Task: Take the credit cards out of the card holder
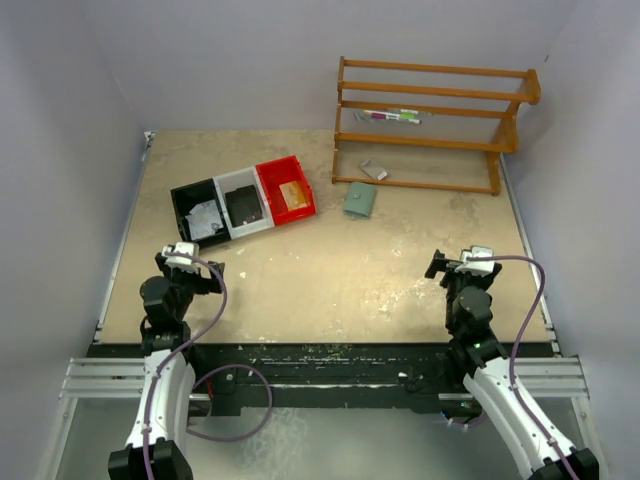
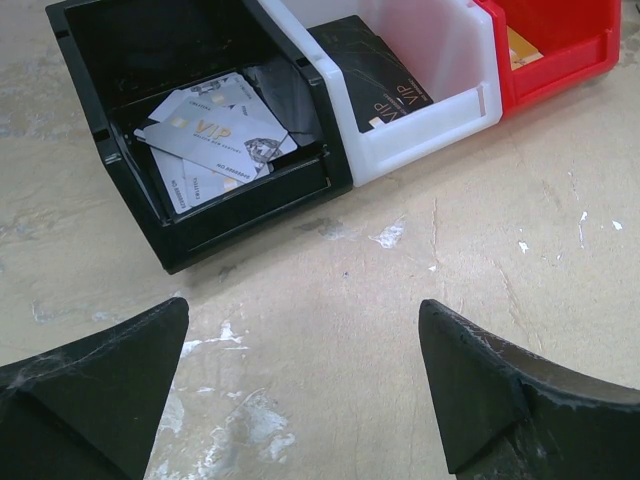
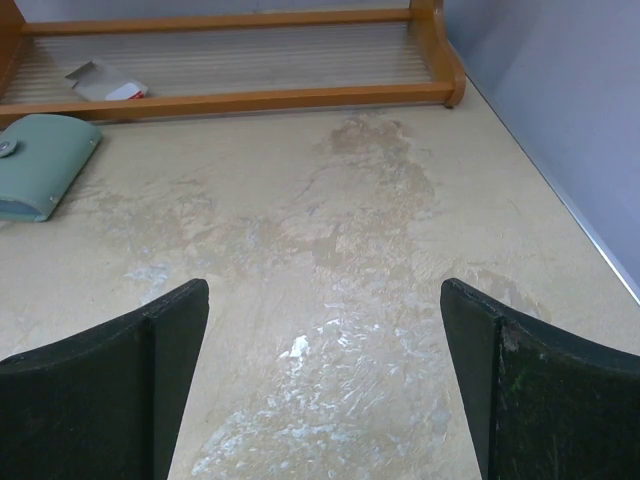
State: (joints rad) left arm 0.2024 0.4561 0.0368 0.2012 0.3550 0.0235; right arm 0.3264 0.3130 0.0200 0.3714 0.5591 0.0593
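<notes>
Now, card holder [image 1: 360, 199] lies shut beside the wooden rack [image 1: 430, 142]

Jaws apart and empty, the left gripper [image 1: 185, 258] and right gripper [image 1: 465, 262] hover at the near edge. The right sits closer and should pin the holder low before unsnapping; credit cards are visible in the bins. The rack's bottom rail crowds the far side; three bins [image 2: 420, 135] stand left
</notes>
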